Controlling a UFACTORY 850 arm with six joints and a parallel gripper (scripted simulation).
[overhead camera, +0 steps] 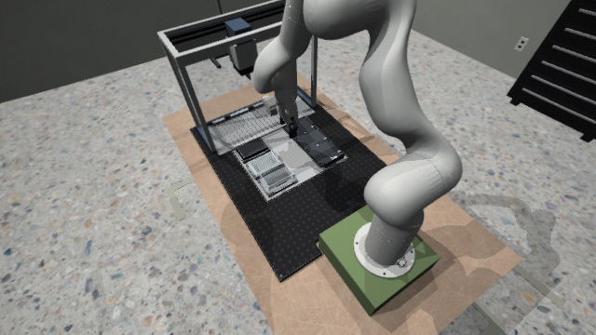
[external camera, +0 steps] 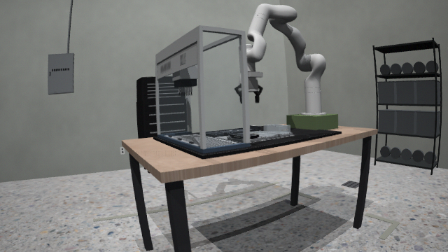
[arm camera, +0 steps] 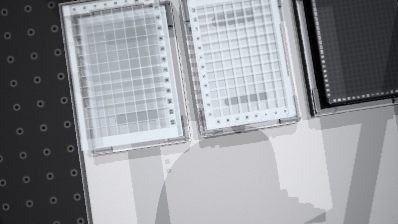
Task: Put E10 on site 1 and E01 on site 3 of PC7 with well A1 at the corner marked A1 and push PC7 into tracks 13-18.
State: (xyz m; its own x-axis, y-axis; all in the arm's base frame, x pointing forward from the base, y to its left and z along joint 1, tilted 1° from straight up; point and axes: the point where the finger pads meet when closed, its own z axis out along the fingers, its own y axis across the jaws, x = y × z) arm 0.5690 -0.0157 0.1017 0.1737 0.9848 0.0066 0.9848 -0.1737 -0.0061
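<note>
Top: high, behind arm base (overhead camera: 345, 274), looking down. Exterior: low, far, opposite bench (external camera: 182, 164) end. Wrist: close, straight down; all share plates (arm camera: 240, 65)

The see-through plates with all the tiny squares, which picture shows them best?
The wrist view: it looks straight down on the two clear plates, so their well grids show sharply. The top view shows them small, beside the dark plate. In the exterior view they are only a pale, low block.
</note>
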